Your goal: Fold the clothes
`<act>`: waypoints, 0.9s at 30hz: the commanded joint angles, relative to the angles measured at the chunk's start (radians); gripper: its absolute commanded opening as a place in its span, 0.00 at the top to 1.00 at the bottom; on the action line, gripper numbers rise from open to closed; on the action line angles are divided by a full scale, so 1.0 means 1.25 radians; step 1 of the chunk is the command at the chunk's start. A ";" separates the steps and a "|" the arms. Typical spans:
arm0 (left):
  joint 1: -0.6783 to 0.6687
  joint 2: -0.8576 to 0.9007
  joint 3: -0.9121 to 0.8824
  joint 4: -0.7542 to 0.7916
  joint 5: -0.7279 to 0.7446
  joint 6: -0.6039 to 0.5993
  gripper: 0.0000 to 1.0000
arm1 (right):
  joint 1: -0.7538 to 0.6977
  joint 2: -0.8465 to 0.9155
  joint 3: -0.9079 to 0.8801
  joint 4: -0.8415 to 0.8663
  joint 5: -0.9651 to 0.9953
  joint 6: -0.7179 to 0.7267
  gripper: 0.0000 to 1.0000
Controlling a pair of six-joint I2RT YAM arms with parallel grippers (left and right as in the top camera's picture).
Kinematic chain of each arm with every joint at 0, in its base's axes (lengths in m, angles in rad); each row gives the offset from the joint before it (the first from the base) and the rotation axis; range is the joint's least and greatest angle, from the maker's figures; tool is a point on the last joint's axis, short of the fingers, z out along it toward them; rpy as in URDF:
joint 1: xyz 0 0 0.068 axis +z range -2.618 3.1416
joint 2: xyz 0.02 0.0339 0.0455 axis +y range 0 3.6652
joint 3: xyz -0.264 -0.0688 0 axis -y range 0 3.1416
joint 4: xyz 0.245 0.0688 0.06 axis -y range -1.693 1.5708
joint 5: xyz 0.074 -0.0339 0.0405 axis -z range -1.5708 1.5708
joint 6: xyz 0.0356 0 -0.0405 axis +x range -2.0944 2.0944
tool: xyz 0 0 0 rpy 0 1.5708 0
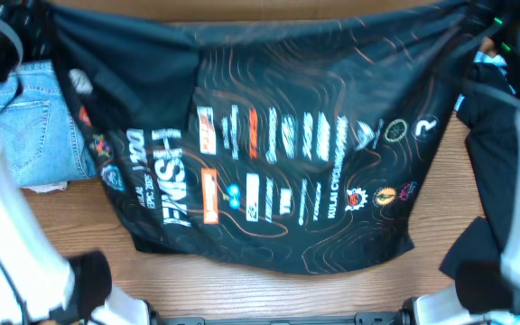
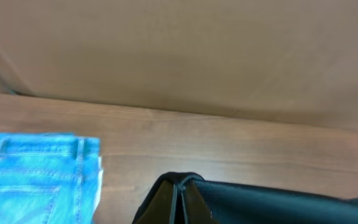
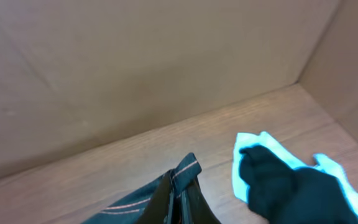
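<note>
The black jersey with orange contour lines and white lettering hangs stretched across the middle of the overhead view, its lower hem on the table. My left gripper is shut on its far left corner. My right gripper is shut on its far right corner, a black edge with an orange stripe. In the overhead view both grippers sit at the top corners, mostly hidden by the cloth and arms.
Folded light-blue jeans lie at the left, also in the left wrist view. A black and light-blue garment pile lies at the right. A brown wall stands behind the wooden table.
</note>
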 commanded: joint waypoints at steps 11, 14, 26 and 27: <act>-0.002 0.131 0.005 0.514 0.046 -0.185 0.96 | -0.008 0.097 0.109 0.255 -0.004 0.020 0.96; 0.004 0.088 0.023 0.561 0.047 -0.189 0.96 | -0.008 0.096 0.212 0.223 -0.004 0.016 0.96; -0.001 0.010 0.025 -0.039 0.047 -0.040 0.96 | -0.008 0.121 0.255 -0.240 -0.004 0.006 0.96; -0.003 0.023 0.020 -0.100 0.046 -0.032 0.96 | -0.008 0.126 0.235 -0.275 -0.004 0.009 0.96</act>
